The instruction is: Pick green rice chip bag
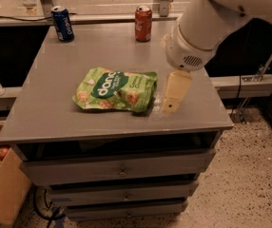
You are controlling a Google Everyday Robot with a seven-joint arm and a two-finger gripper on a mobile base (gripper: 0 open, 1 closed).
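The green rice chip bag (115, 90) lies flat on the grey table top (55, 113), near the middle front. It is light green with a dark green oval logo and pictures of round chips. My gripper (170, 107) hangs from the white arm (207, 23) that comes in from the upper right. It is just to the right of the bag's right edge, low over the table top, and holds nothing that I can see.
A blue can (62, 23) stands at the table's back left and a red can (143, 23) at the back middle. Drawers (121, 167) are under the top. A cardboard box (0, 186) sits on the floor at left.
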